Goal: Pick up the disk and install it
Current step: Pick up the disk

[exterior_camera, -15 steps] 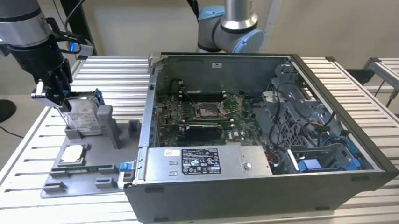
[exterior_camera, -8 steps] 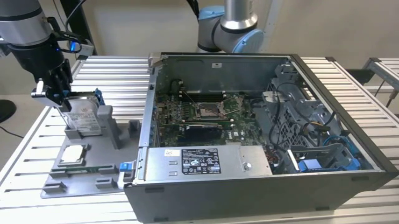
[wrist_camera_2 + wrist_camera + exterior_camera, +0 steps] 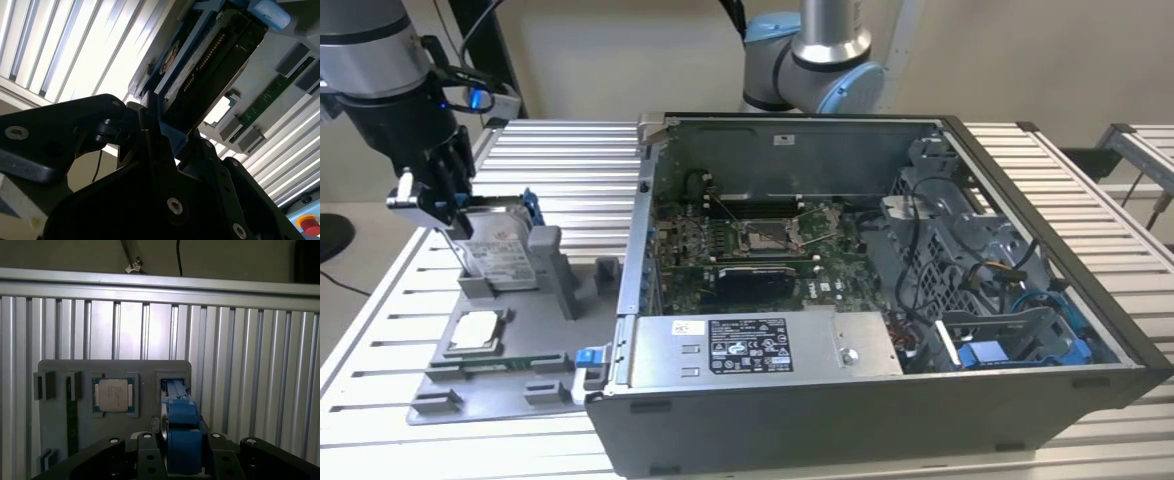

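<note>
Gripper (image 3: pixel 447 212) at the exterior view's left, fingers (image 3: pixel 146 135) closed on the blue-framed top of the disk (image 3: pixel 504 250), which stands on edge in the grey fixture tray (image 3: pixel 520 350), long axis pointing straight down from them.

In the exterior view the black hand (image 3: pixel 443 215) is covering the top of the flat silver hard drive in its blue plastic frame (image 3: pixel 507 255). In the first wrist view I'm seeing the drive edge-on, its near end just inside the picture's bottom edge.
</note>
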You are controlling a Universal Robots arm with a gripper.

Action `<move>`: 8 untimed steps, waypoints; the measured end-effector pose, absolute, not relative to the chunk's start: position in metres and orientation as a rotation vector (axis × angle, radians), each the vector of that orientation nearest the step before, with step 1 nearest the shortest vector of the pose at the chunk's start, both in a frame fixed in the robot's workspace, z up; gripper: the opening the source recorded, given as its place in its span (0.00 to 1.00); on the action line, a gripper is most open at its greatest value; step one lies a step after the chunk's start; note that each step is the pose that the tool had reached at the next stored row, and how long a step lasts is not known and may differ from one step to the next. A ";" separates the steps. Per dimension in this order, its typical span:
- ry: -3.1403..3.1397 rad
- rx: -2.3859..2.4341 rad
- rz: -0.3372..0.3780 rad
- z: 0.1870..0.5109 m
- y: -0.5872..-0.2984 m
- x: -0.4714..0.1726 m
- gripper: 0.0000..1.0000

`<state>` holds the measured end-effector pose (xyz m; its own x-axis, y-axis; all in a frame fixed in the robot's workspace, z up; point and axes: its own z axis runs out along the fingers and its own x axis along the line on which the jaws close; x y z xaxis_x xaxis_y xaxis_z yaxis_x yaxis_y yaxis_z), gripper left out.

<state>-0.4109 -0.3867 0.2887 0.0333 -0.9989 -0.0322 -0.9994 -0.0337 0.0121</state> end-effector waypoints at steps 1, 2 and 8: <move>2.174 -2.248 0.049 0.289 -0.387 -0.411 0.00; 2.174 -2.248 0.049 0.290 -0.387 -0.411 0.00; 2.174 -2.248 0.049 0.293 -0.387 -0.411 0.00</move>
<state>-0.4109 -0.3867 0.2935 0.0333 -0.9989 -0.0322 -0.9994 -0.0337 0.0120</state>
